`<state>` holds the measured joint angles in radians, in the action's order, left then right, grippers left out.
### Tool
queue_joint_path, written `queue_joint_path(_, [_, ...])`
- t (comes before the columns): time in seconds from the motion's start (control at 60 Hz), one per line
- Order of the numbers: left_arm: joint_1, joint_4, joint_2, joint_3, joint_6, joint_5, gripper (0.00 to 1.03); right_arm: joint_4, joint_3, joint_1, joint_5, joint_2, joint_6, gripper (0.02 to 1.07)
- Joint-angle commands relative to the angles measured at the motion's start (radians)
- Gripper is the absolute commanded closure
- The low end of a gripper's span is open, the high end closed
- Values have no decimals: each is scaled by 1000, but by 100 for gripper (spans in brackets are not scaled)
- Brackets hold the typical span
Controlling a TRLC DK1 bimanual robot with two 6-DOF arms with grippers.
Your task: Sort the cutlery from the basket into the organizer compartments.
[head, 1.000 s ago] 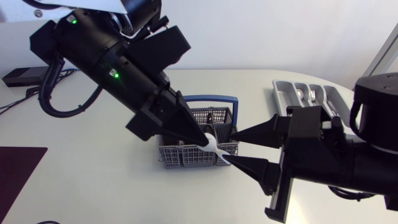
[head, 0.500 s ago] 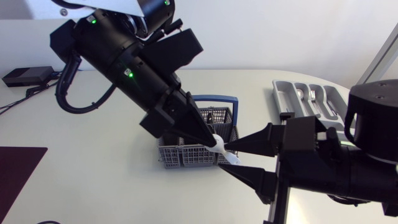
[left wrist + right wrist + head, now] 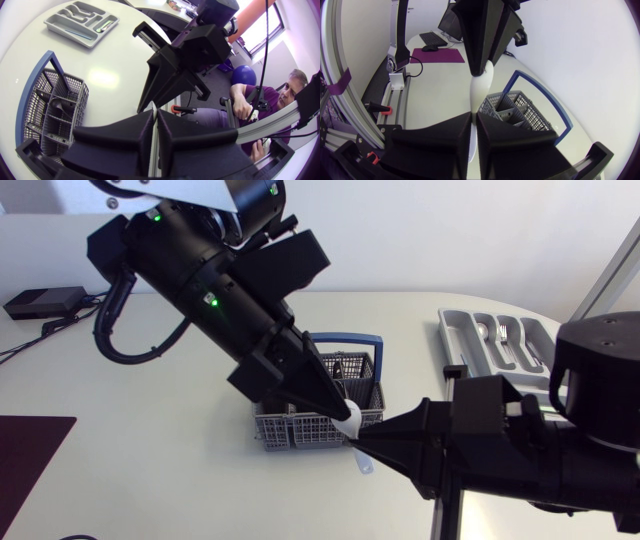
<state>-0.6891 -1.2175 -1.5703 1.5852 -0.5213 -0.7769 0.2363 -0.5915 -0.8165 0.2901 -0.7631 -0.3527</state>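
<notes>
A white plastic spoon (image 3: 350, 420) hangs in the air just in front of the grey cutlery basket (image 3: 300, 430) with the blue handle. My left gripper (image 3: 344, 418) reaches down from the upper left and is shut on the spoon's bowl end. My right gripper (image 3: 364, 443) comes in from the right, shut on the spoon's handle, whose tip (image 3: 365, 466) sticks out below. In the right wrist view the spoon (image 3: 481, 90) runs from between my right gripper's (image 3: 473, 119) fingers up to the left fingertips (image 3: 479, 67). The grey organizer (image 3: 455, 330) lies at the back right with cutlery in it.
The basket (image 3: 55, 107) holds a few dark utensils. The organizer (image 3: 55, 22) sits beyond it in the left wrist view. A black box (image 3: 38, 301) with cables is at the back left. A dark mat (image 3: 30, 450) lies at the left front edge.
My right gripper went from open around the spoon's handle to shut on it. The left arm kept the spoon nearly in place over the basket's front.
</notes>
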Motion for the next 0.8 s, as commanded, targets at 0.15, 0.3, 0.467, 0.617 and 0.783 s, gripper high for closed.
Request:
queue_joint_path(0.15, [42,3,-4,67,-5,-2,18,66,19,19,-35,24,-5,101])
queue_joint_path(0.3, [106,69,24,45,3,-1,14,100,36,96,-54,61,-42,101])
queue_joint_path(0.467, [131,230,67,-67,1,110,14,109,90,263,-57,97,-134,101])
queue_joint_path(0.617, [79,342,82,-151,1,271,14,106,139,456,-16,134,-239,101])
queue_joint_path(0.783, [-6,457,89,-232,-16,427,14,97,157,815,175,85,-407,101])
